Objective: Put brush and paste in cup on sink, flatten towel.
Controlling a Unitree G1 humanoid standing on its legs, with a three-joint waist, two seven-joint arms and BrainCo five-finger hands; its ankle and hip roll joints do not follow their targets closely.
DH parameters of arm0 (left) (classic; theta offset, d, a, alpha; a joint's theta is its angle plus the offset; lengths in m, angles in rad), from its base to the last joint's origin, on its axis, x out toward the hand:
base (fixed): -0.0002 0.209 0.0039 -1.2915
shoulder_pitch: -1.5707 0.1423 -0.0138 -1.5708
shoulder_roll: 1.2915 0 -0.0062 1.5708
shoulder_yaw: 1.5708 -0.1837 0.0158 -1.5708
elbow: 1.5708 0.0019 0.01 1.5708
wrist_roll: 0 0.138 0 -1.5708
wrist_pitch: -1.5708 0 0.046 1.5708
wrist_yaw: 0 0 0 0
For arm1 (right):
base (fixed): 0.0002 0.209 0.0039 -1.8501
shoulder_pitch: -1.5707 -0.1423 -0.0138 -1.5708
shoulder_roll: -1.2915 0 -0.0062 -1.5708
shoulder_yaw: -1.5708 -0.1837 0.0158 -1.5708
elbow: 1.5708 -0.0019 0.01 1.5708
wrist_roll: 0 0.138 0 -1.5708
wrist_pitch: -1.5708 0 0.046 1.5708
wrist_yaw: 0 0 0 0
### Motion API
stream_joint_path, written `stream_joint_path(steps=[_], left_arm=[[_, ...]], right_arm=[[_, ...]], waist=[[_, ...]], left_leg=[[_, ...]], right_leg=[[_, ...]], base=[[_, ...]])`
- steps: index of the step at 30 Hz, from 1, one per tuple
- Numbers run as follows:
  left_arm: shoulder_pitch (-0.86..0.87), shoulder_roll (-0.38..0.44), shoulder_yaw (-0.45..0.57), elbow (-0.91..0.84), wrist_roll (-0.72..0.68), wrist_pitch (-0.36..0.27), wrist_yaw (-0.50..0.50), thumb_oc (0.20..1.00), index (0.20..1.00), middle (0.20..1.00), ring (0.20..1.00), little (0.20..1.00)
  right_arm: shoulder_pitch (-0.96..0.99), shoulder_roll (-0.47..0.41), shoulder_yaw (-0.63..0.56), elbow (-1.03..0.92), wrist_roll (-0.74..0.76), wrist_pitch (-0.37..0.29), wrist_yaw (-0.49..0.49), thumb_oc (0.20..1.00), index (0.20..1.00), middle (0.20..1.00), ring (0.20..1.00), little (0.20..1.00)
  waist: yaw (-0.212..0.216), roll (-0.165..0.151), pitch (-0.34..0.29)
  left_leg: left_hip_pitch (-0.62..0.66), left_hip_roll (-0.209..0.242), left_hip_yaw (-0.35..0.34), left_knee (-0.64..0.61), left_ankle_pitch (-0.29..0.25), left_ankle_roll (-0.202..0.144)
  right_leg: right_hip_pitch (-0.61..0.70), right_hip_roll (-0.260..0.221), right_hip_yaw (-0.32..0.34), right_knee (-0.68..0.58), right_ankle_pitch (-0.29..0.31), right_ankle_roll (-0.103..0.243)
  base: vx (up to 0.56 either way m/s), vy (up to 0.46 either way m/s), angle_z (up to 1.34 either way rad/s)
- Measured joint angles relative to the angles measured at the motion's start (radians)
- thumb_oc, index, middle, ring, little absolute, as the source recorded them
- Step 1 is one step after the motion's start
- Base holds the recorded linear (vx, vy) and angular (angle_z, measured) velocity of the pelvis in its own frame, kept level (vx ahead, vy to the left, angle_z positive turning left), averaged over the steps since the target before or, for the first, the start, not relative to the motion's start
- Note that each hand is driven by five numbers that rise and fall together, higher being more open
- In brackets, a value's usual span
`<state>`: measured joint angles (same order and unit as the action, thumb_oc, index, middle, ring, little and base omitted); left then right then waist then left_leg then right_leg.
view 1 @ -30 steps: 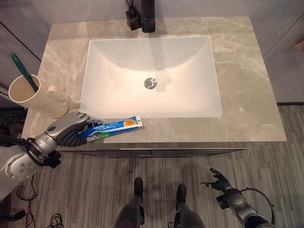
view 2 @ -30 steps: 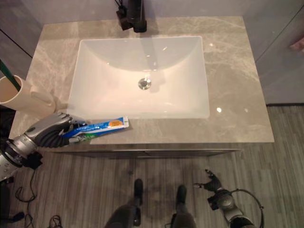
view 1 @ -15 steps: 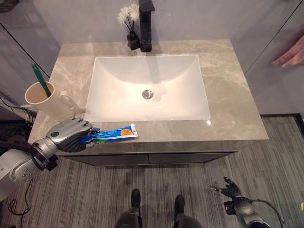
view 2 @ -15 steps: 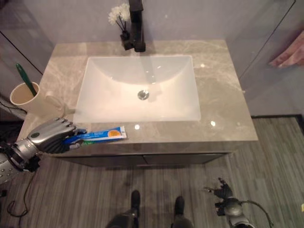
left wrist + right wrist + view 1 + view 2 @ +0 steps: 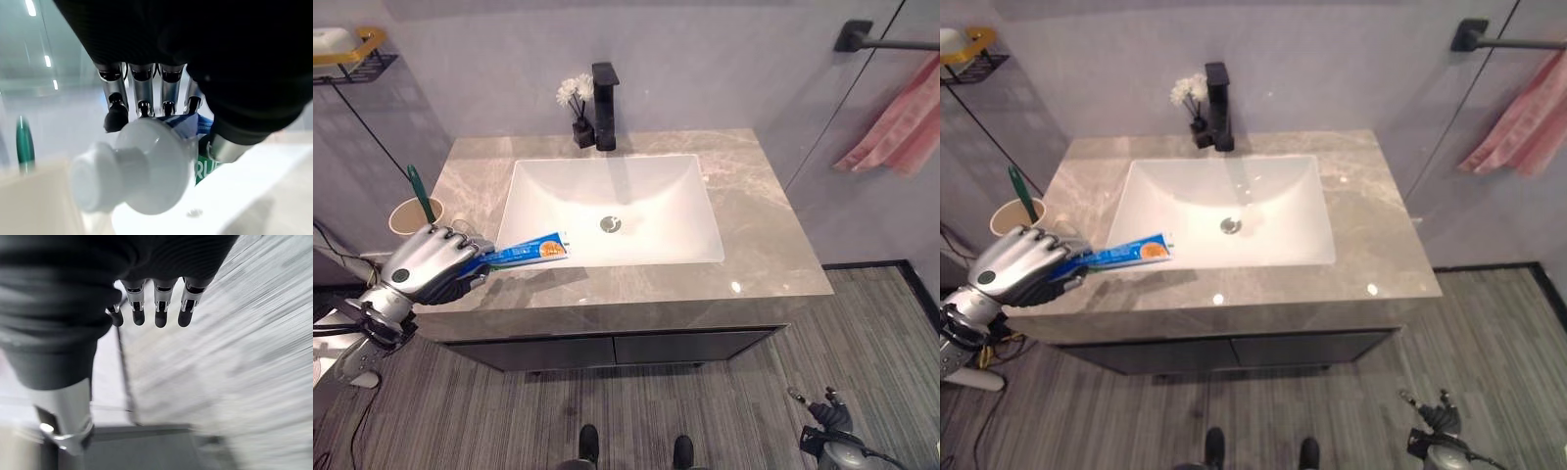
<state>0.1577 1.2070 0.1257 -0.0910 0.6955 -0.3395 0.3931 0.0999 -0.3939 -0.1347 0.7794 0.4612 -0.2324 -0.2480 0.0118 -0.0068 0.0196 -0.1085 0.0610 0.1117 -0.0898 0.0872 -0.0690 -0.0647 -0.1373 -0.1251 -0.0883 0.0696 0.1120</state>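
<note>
I'm looking down at a bathroom. A white basin (image 5: 612, 211) sits in a marble vanity top (image 5: 764, 225), black tap (image 5: 605, 93) at its back edge, pink towel (image 5: 893, 122) on a wall rail.

Left hand (image 5: 1013, 266) grips the toothpaste tube (image 5: 1121, 255) above the counter's (image 5: 1371, 235) left front edge, beside the cup (image 5: 1016, 216) holding a green toothbrush (image 5: 1022, 192)

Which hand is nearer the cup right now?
Left. The left hand is just in front of the cup at the counter's left end, curled round the toothpaste. The right hand hangs low over the floor, far right.
</note>
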Motion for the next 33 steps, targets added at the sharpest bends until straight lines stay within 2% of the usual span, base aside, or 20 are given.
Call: stream_joint_path(steps=[6, 8, 11, 13, 16, 19, 22, 23, 28, 33], left_arm=[[-0.068, -0.007, 0.053, 0.003, 0.112, 0.059, 0.110, 0.200, 0.200, 0.200, 0.200, 0.200], [-0.141, -0.008, 0.058, -0.006, 0.140, 0.065, 0.138, 0.200, 0.200, 0.200, 0.200, 0.200], [-0.262, -0.008, 0.053, -0.021, 0.140, 0.085, 0.181, 0.200, 0.200, 0.200, 0.200, 0.200], [-0.360, -0.008, 0.032, -0.014, 0.140, 0.108, 0.194, 0.200, 0.200, 0.200, 0.200, 0.200], [-0.511, -0.007, -0.032, -0.003, 0.138, 0.140, 0.226, 0.200, 0.200, 0.200, 0.200, 0.200], [-0.661, -0.008, -0.176, 0.036, 0.136, 0.165, 0.238, 0.200, 0.200, 0.200, 0.200, 0.200], [-0.765, -0.021, -0.282, 0.051, 0.135, 0.178, 0.251, 0.200, 0.200, 0.200, 0.200, 0.200], [-0.802, -0.039, -0.310, 0.050, 0.135, 0.180, 0.257, 0.200, 0.200, 0.200, 0.200, 0.200], [-0.931, -0.037, -0.403, 0.057, 0.126, 0.200, 0.304, 0.200, 0.200, 0.200, 0.200, 0.200], [-1.047, -0.038, -0.469, 0.070, 0.124, 0.213, 0.348, 0.200, 0.200, 0.200, 0.200, 0.200]], right_arm=[[0.050, -0.006, -0.116, -0.389, -0.028, -0.050, -0.143, 1.000, 1.000, 1.000, 1.000, 1.000], [0.046, -0.021, -0.120, -0.519, -0.056, -0.076, -0.161, 1.000, 1.000, 1.000, 1.000, 1.000], [0.004, -0.037, -0.098, -0.591, -0.066, -0.097, -0.158, 1.000, 1.000, 1.000, 1.000, 1.000], [-0.041, -0.053, -0.035, -0.650, -0.037, -0.098, -0.147, 1.000, 1.000, 1.000, 1.000, 1.000], [-0.156, -0.074, 0.103, -0.727, -0.004, -0.101, -0.075, 1.000, 1.000, 1.000, 1.000, 1.000], [-0.331, -0.070, 0.260, -0.725, 0.078, -0.099, -0.055, 1.000, 1.000, 1.000, 1.000, 1.000], [-0.523, -0.007, 0.380, -0.720, 0.149, -0.101, -0.057, 1.000, 1.000, 1.000, 1.000, 1.000], [-0.604, 0.041, 0.410, -0.712, 0.181, -0.103, -0.056, 1.000, 1.000, 1.000, 1.000, 1.000], [-0.798, 0.136, 0.501, -0.617, 0.305, -0.129, -0.056, 1.000, 1.000, 1.000, 1.000, 1.000], [-0.887, 0.191, 0.556, -0.568, 0.379, -0.147, -0.040, 1.000, 1.000, 1.000, 1.000, 1.000]], waist=[[-0.036, 0.008, -0.035], [-0.043, 0.007, -0.045], [-0.049, 0.000, -0.051], [-0.053, -0.001, -0.053], [-0.051, -0.002, -0.058], [-0.045, -0.002, -0.063], [-0.042, -0.002, -0.063], [-0.038, -0.002, -0.063], [-0.011, -0.006, -0.065], [0.007, -0.006, -0.066]], left_leg=[[0.017, 0.001, 0.010, -0.002, -0.007, 0.003], [0.025, 0.001, 0.011, -0.004, -0.015, 0.004], [0.031, 0.001, 0.013, -0.003, -0.011, 0.003], [0.039, 0.001, 0.017, -0.003, -0.015, 0.006], [0.041, 0.003, 0.031, 0.000, -0.012, 0.005], [0.048, 0.003, 0.038, 0.000, -0.011, 0.005], [0.049, 0.005, 0.041, 0.001, -0.011, 0.005], [0.051, 0.006, 0.042, 0.001, -0.011, 0.005], [0.049, 0.010, 0.042, 0.001, -0.012, 0.003], [0.047, 0.014, 0.040, 0.001, -0.014, 0.001]], right_leg=[[0.012, -0.001, 0.009, -0.002, -0.001, 0.000], [0.019, -0.001, 0.010, -0.005, -0.005, 0.000], [0.024, 0.000, 0.011, -0.003, -0.004, 0.000], [0.029, -0.001, 0.015, -0.003, -0.005, 0.000], [0.025, 0.001, 0.027, 0.000, -0.004, 0.000], [0.029, 0.001, 0.034, 0.003, -0.001, 0.000], [0.028, 0.003, 0.036, 0.003, 0.000, 0.000], [0.028, 0.005, 0.038, 0.003, -0.001, -0.001], [0.026, 0.010, 0.039, 0.003, -0.003, -0.003], [0.026, 0.013, 0.037, 0.003, -0.005, -0.005]], base=[[0.02, 0.002, -0.04], [0.00, 0.000, 0.00], [0.00, 0.000, 0.00], [-0.01, 0.004, -0.05], [-0.01, -0.002, -0.11], [-0.02, 0.001, -0.08], [-0.02, 0.001, -0.01], [0.00, 0.000, 0.00], [0.00, 0.000, 0.00], [0.00, 0.000, 0.00]])
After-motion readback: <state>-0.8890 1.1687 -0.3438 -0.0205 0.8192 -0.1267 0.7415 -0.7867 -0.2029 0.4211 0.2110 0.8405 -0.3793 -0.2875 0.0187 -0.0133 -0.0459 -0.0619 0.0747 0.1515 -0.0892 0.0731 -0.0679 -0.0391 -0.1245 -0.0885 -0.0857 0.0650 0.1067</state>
